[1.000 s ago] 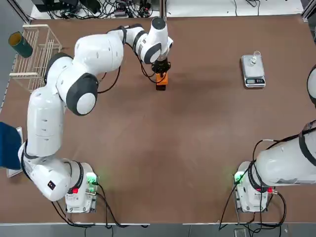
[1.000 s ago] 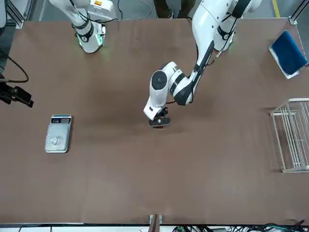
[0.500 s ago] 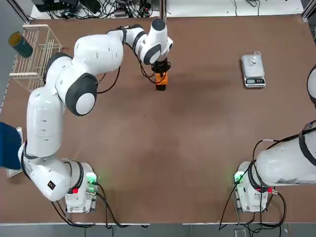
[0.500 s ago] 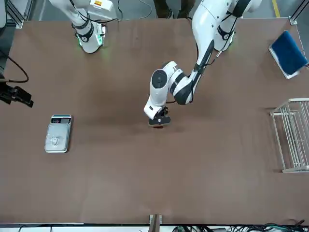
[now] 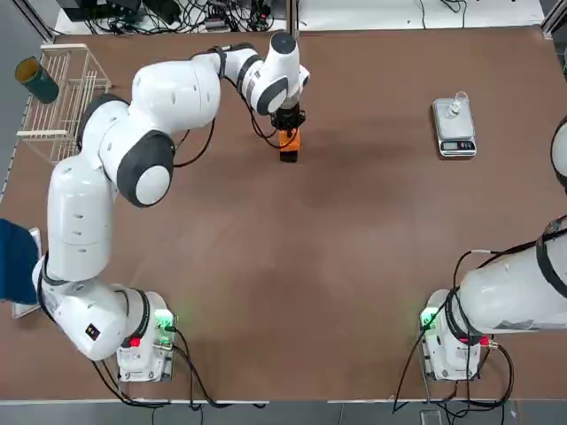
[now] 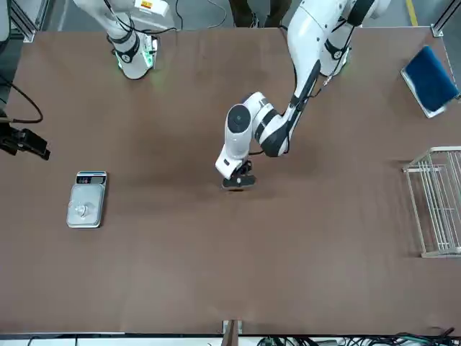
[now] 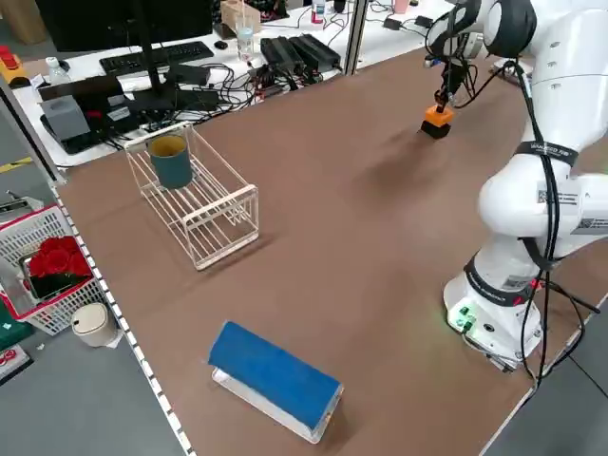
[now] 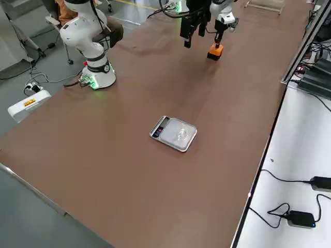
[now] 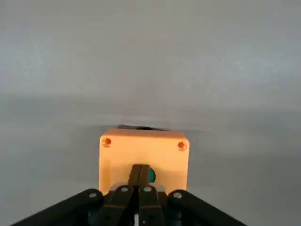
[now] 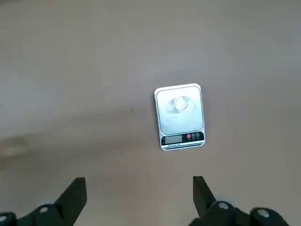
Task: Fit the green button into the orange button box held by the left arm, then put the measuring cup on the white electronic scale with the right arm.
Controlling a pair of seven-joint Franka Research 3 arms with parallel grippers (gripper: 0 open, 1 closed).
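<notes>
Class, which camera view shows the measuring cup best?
The right wrist view: the measuring cup appears whole on the white electronic scale, seen from above. The top, front and right side views show it smaller, also on the plate. The left side and left wrist views do not show it.

The left gripper's closed fingertips (image 9: 139, 175) cover much of the green button (image 9: 152, 175), so only a sliver of its cap shows against the orange button box (image 9: 143, 157). The top view's edge cuts off the right arm (image 5: 518, 288), and the measuring cup (image 10: 183, 104) is too small and clear to make out its markings.
</notes>
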